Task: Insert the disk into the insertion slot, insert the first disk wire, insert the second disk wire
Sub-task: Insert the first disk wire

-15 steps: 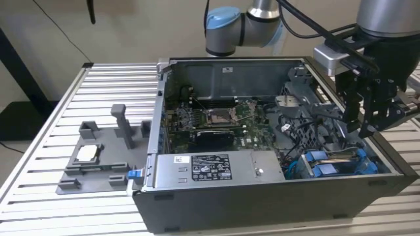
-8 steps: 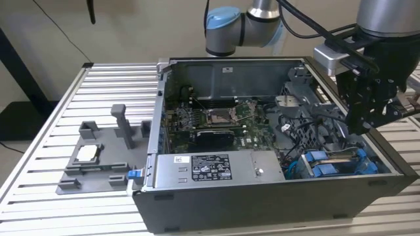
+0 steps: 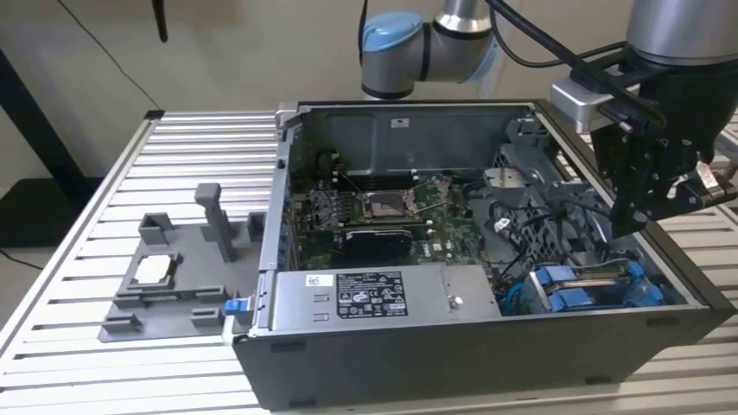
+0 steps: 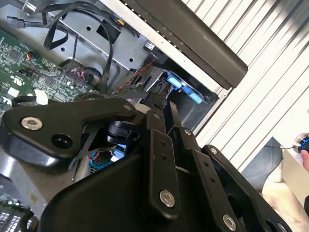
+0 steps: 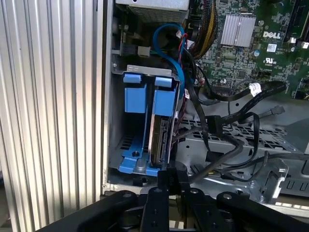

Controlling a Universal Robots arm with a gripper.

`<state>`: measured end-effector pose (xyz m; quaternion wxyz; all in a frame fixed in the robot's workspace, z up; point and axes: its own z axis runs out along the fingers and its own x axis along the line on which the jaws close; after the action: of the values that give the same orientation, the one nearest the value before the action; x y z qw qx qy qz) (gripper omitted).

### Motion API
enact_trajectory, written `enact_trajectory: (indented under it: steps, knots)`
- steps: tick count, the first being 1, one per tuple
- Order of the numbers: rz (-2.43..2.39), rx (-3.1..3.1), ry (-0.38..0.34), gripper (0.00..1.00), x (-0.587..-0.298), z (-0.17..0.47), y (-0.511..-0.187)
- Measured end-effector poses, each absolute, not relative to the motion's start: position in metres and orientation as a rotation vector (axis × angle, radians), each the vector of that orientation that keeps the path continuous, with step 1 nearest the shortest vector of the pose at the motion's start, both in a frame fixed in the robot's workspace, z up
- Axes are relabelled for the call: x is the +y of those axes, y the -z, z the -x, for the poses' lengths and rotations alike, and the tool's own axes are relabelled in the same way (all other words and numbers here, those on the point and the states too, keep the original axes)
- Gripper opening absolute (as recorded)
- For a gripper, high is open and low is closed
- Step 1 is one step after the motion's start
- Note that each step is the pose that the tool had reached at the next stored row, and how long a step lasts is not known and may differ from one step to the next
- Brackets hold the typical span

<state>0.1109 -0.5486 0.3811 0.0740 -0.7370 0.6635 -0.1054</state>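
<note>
The disk [image 5: 161, 135] sits on edge in the drive bay, clipped in its bright blue carrier frame, with the frame's end tabs showing at the bay's open side. A second blue frame [image 5: 135, 96] stands just beside it in the same bay. A blue cable [image 5: 170, 53] curves over the tabs. A tangle of black wires [image 5: 217, 145] hangs loose on the disk's other side, over the grey perforated metal of the bay wall.

In the first wrist view the gripper [image 5: 173, 175] is just off the disk's near end and in line with it. Its fingers [image 5: 161, 186] are pressed close together. Something is most likely pinched between them. In the exterior view the gripper hangs above the bay and is clear of the case rim.

The bay lies in the corner of the open computer case [image 3: 485, 354] nearest the counter's front edge, on the exterior view's right. Further inside the case are the green motherboard [image 3: 381, 207] and the boxy power supply [image 3: 381, 294] with its white label. The power supply runs along the case's front wall, toward the exterior view's left of the bay.

The case stands on a ribbed metal counter [image 3: 196, 156]. A grey fixture [image 3: 173, 277] with upright posts rests on the counter beside the case, toward the exterior view's left edge. The robot arm [image 3: 438, 43] reaches in from beyond the counter's far edge.
</note>
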Motion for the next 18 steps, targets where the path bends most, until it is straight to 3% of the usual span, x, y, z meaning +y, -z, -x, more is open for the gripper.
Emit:
enact_trajectory:
  steps: [8, 18]
  knots:
    - [2.213, 1.993, 0.314, 0.19, -0.549, -0.111, -0.381]
    - [2.274, 2.044, 0.202, 0.19, -0.549, -0.127, -0.377]
